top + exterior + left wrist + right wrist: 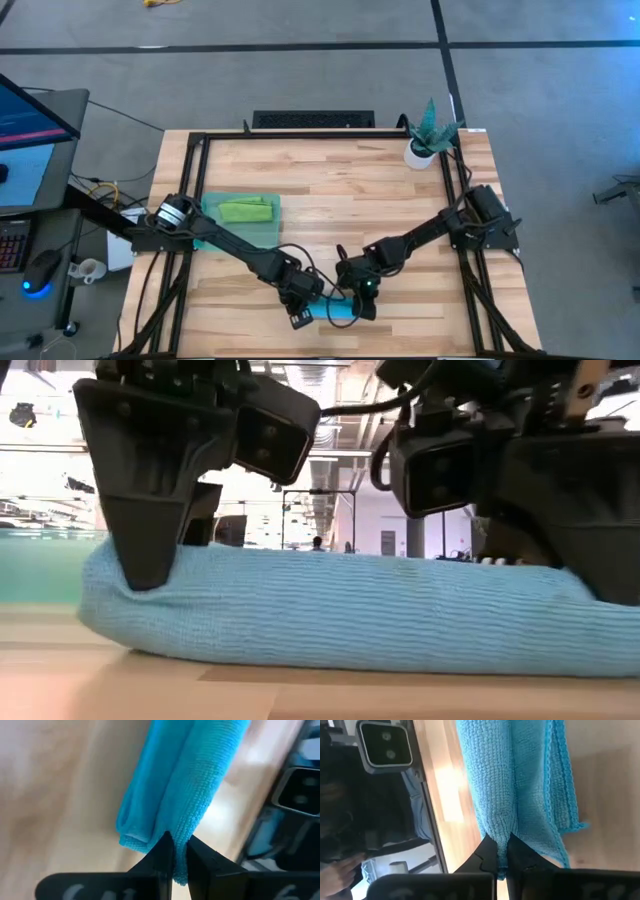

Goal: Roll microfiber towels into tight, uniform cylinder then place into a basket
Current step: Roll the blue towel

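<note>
Table [330,190]: pale wooden top inside a black frame; both my arms reach in toward its near edge.
Left arm: it runs from the left side of the table across to the near middle.
Right arm: it comes in from the right side to the same spot, close beside my left.
Basket [262,232]: translucent teal tray on the left part of the table, partly under my left arm, well apart from my grippers.
Green towel [245,210]: lime cloth lying bunched inside the basket.
Blue towel [340,605]: rolled into a long cylinder, lying flat on the wood at the near edge, between my two grippers; one loose hemmed flap shows along its side in the right wrist view.
Left gripper [178,851]: jaws clenched on one end of the blue towel, pinching a fold of cloth.
Right gripper [503,849]: jaws clenched on the other end of the same roll.
Potted plant [430,135]: far right corner, well away.
</note>
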`<state>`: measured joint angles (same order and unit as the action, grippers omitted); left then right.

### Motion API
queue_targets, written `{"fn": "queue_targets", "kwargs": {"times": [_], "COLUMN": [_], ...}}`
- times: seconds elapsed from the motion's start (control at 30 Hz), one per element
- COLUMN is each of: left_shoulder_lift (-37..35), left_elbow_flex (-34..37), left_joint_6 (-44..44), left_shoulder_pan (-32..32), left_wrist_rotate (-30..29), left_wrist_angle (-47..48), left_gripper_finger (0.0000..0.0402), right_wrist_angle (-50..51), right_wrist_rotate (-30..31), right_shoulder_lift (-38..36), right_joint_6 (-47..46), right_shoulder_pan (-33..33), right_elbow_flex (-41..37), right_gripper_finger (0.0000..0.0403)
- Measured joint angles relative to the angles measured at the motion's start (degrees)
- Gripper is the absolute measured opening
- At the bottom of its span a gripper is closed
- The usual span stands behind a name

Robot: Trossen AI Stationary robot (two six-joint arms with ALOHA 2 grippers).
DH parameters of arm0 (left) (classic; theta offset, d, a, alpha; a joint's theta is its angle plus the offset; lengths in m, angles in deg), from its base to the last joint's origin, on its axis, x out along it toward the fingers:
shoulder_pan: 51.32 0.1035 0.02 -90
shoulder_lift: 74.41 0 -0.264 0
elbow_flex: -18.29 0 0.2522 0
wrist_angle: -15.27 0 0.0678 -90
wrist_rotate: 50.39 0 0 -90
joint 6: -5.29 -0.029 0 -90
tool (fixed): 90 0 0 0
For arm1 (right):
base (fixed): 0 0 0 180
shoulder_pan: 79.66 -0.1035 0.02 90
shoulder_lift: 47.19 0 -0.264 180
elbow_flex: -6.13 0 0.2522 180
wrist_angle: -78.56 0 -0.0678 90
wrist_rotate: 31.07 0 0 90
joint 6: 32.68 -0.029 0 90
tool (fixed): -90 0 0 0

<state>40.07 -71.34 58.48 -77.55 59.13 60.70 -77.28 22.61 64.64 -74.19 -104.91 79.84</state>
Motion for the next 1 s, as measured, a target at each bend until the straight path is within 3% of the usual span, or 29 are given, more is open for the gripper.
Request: {"fn": "queue_targets", "kwargs": {"times": [0.23,0.63,1.0], "left_shoulder_lift": [0.0,0.0,-0.1], "left_elbow_flex": [2.1,2.2,2.2], "left_joint_6": [2.4,-0.2,-0.5], "left_shoulder_pan": [-0.8,-0.3,-0.7], "left_wrist_rotate": [2.9,-8.0,-10.3], "left_wrist_angle": [-9.8,-6.4,-5.8], "left_gripper_finger": [0.0018,0.0018,0.0037], "right_wrist_angle": [-0.1,0.4,1.0], "right_wrist_rotate": [0.9,6.2,9.5], "right_shoulder_lift": [0.0,-0.1,-0.1], "right_joint_6": [-1.6,-1.8,-4.3], "right_shoulder_pan": [-2.1,-1.1,-0.2], "right_elbow_flex": [0.0,-0.2,-0.2], "right_gripper_finger": [0.0021,0.0022,0.0022]}}
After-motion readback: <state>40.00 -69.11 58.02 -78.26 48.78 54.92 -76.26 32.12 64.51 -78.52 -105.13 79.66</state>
